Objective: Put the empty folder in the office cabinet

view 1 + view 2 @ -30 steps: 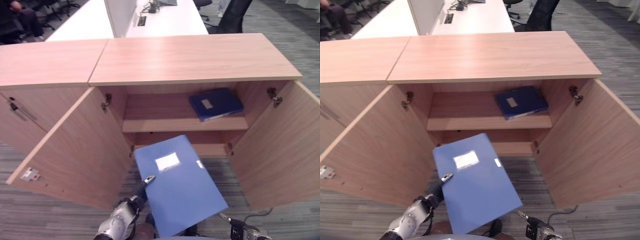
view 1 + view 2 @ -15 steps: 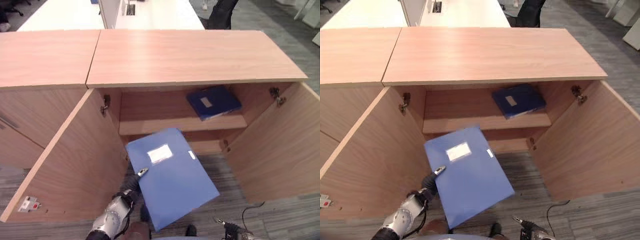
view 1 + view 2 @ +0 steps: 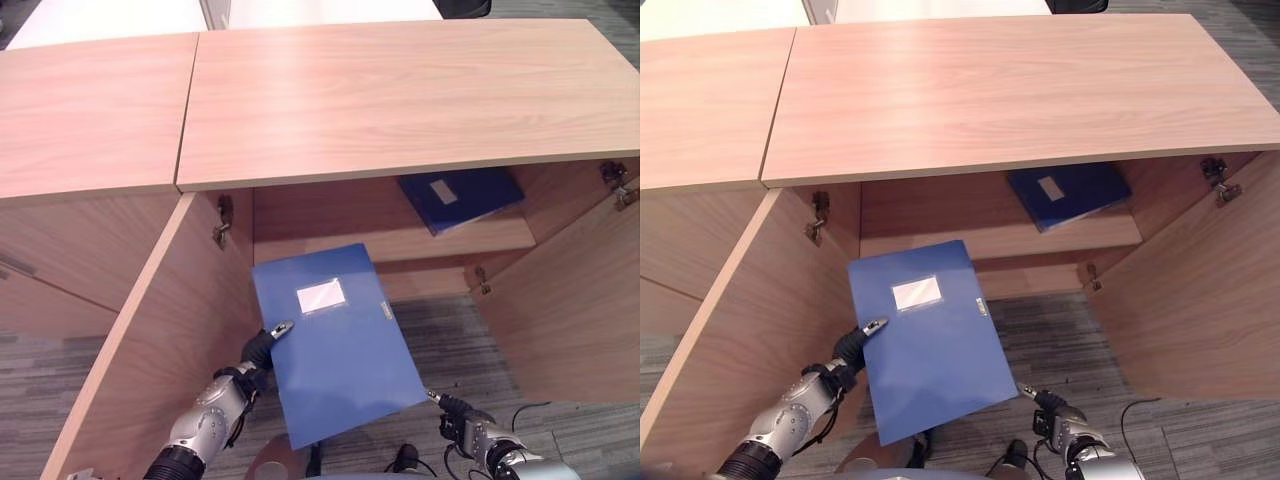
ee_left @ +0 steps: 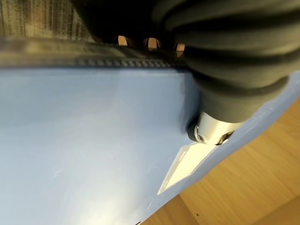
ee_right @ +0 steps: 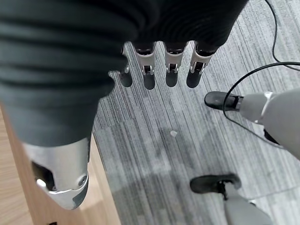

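Office cabinet [image 3: 390, 100], upper frame, both doors open; dark blue folder [image 3: 460, 196] lying on its shelf [image 3: 330, 240]. Empty folder [image 3: 335, 340], centre frame, held before the opening, not yet inside. Left robot hand [image 3: 262, 345] pinching its left edge. Right robot hand [image 5: 159, 70], fingers apparently straight and relaxed, holding nothing

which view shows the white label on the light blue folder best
The left eye view: the whole white label lies face-up on the light blue folder, unobstructed. The right eye view shows it equally whole. The left wrist view catches it edge-on, partly behind the left hand.
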`<state>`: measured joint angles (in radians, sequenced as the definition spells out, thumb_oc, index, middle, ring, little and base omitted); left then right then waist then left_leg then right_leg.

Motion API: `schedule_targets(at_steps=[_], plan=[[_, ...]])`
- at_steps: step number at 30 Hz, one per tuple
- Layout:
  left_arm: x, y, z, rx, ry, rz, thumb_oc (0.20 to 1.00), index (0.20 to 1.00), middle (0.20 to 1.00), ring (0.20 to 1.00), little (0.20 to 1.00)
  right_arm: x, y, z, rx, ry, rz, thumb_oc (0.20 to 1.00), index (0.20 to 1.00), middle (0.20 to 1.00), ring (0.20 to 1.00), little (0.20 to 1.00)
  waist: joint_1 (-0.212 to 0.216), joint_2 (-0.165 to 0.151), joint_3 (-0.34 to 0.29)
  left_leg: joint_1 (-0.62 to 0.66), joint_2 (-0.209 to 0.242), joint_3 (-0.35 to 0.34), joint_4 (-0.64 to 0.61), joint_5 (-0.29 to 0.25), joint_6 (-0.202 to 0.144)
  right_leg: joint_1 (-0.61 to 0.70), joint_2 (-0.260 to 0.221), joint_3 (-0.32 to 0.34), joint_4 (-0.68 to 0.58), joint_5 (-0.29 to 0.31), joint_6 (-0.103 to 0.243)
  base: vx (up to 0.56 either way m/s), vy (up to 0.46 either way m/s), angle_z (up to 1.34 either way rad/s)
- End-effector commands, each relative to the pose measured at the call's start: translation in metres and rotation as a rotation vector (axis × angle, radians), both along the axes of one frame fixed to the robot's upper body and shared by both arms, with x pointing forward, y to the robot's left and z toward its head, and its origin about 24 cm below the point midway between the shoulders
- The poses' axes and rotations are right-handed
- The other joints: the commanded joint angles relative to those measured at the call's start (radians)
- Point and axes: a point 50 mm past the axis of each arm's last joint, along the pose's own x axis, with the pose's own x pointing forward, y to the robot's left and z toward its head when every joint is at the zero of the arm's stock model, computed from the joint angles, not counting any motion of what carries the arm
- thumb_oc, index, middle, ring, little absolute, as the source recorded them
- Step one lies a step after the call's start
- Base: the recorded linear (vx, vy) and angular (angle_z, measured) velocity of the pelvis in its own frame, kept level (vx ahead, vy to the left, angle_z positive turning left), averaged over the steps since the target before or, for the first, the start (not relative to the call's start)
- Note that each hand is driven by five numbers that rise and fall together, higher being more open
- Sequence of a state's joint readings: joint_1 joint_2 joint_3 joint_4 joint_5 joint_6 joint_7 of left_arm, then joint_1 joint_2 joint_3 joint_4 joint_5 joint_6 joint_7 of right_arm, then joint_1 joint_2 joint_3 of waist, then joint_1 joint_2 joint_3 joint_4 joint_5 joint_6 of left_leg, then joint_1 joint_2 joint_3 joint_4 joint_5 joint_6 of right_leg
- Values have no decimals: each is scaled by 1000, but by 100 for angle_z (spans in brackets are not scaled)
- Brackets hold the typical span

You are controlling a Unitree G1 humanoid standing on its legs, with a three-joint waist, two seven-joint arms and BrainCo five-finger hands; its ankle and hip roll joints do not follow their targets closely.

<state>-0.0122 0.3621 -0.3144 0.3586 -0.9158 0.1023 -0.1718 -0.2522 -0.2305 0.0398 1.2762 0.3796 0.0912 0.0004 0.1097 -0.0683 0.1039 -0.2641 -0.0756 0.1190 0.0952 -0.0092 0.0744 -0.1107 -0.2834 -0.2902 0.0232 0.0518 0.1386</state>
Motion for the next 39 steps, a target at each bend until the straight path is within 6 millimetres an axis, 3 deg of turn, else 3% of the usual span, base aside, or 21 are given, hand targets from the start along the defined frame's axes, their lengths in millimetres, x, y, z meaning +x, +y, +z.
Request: schedule_targets(at_steps=[1, 8, 9, 11, 19, 22, 23, 24, 25, 28, 30, 32, 36, 39], plan=[[15, -26, 28, -80, -167, -52, 200, 200, 200, 200, 200, 7, -3, 5, 5, -58, -43, 1000, 1000, 1000, 1000, 1000, -26, 6, 21, -87, 35, -98, 95, -91, -38, -56, 57, 46, -30, 24, 35, 15, 10, 19], [21, -38, 36, -73, -206, -94, 200, 200, 200, 200, 200, 3, 3, 2, 14, -41, -26, 1000, 1000, 1000, 1000, 1000, -68, -12, 55, 31, 19, -133, 25, -90, -43, -126, 137, 100, -55, 49, 28, 159, -53, 34], [21, -40, 37, -77, -211, -89, 200, 200, 200, 200, 200, -2, 4, -1, 14, -28, -15, 1000, 1000, 1000, 1000, 1000, -82, -12, 47, 77, 17, -152, -36, -72, -48, -136, 167, 132, -66, 58, 28, 216, -120, 1], [19, -40, 35, -80, -201, -89, 200, 200, 200, 200, 200, -7, 4, -3, 16, -14, -9, 1000, 1000, 1000, 1000, 1000, -85, -17, 36, 108, 16, -161, -78, -62, -54, -122, 181, 141, -94, 62, 22, 222, -141, 3], [3, -42, 20, -118, -127, -83, 200, 200, 200, 200, 200, -17, -5, -5, -23, 18, 19, 1000, 1000, 1000, 1000, 1000, -100, -4, 5, 174, 100, -191, -172, -31, -114, -98, 230, 101, -109, 26, -13, 170, -178, 11], [4, -46, 22, -145, -130, -82, 200, 200, 200, 200, 200, -17, -10, -4, -39, 17, 15, 1000, 1000, 1000, 1000, 1000, -104, 1, 15, 166, 122, -187, -145, -40, -134, -95, 234, 84, -92, -1, -28, 84, -154, 20], [5, -52, 26, -181, -140, -90, 200, 200, 200, 200, 200, -17, -18, -2, -61, 14, 5, 1000, 1000, 1000, 1000, 1000, -103, 4, 37, 131, 131, -170, -46, -64, -144, -83, 229, 68, -69, -30, -43, 28, -100, 18], [5, -52, 26, -181, -140, -90, 200, 200, 200, 200, 200, -17, -18, -2, -61, 14, 5, 1000, 1000, 1000, 1000, 1000, -103, 4, 37, 131, 131, -170, -46, -64, -144, -83, 229, 68, -68, -30, -43, -53, -155, 30], [12, -67, 35, -222, -175, -115, 200, 200, 200, 200, 200, -14, -32, 4, -101, -1, -22, 1000, 1000, 1000, 1000, 1000, -102, 10, 81, 10, 120, -124, 103, -58, -136, -77, 206, 39, -42, -63, -58, -81, -55, 32], [19, -74, 43, -222, -209, -133, 200, 200, 200, 200, 200, -21, -42, 4, -124, 19, -44, 1000, 1000, 1000, 1000, 1000, -100, 22, 80, -21, 135, -90, 49, -39, -136, -56, 205, 29, -41, -89, -57, 64, -12, 55], [29, -75, 52, -212, -248, -126, 200, 200, 200, 200, 200, -22, -46, 5, -138, 23, -54, 1000, 1000, 1000, 1000, 1000, -93, 25, 87, -76, 140, -62, -19, 37, -146, -74, 202, 19, -17, -102, -64, 13, 34, 30], [31, -72, 55, -221, -259, -93, 200, 200, 200, 200, 200, -23, -45, 4, -139, 23, -40, 1000, 1000, 1000, 1000, 1000, -98, 33, 73, -44, 153, -64, -84, 42, -143, -81, 215, 32, -5, -111, -61, 86, 85, -4], [39, -73, 66, -250, -291, -61, 200, 200, 200, 200, 200, -15, -41, 6, -131, -10, -35, 1000, 1000, 1000, 1000, 1000, -107, 29, 76, -69, 153, -37, -62, 38, -134, -134, 207, 51, 34, -112, -67, -8, 102, -29], [62, -77, 97, -283, -390, -1, 200, 200, 200, 200, 200, 3, -26, 10, -111, -60, 2, 1000, 1000, 1000, 1000, 1000, -113, 14, 94, -163, 149, -7, 34, 1, -113, -252, 186, 82, 112, -113, -80, -134, 153, -25]])
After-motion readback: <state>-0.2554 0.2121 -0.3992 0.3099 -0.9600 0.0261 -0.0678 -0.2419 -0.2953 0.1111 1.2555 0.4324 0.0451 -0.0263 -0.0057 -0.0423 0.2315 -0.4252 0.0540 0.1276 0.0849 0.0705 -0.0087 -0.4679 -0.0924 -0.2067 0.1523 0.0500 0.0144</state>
